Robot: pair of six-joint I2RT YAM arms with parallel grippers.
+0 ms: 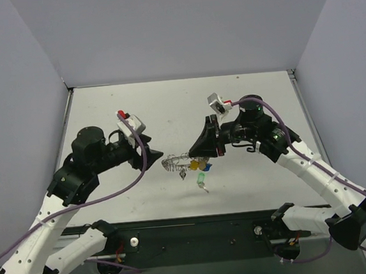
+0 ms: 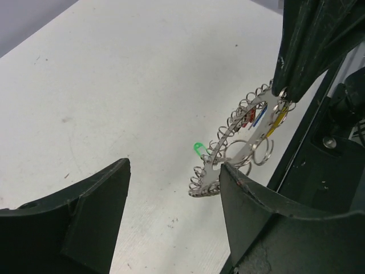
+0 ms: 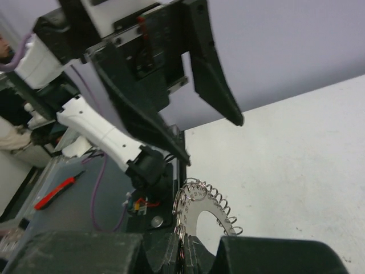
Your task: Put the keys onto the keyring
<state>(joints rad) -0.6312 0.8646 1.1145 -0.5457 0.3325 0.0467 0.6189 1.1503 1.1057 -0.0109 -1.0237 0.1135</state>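
The keyring (image 1: 175, 161) is a silvery ring with a coiled rim, held level above the table. My right gripper (image 1: 198, 152) is shut on its right end, seen up close in the right wrist view, where the gripper (image 3: 197, 246) pinches the keyring (image 3: 212, 210). Red, blue and yellow keys (image 2: 261, 118) hang on the keyring (image 2: 236, 142) near that grip. A green key (image 2: 198, 149) lies on the table below. My left gripper (image 2: 174, 166) is open, with the ring's free end just beside its right finger (image 2: 256, 211); nothing sits between the fingers.
The white table (image 1: 167, 106) is bounded by grey walls. A black base rail (image 1: 198, 235) runs along the near edge. The left arm's cable (image 1: 120, 190) loops low near the rail.
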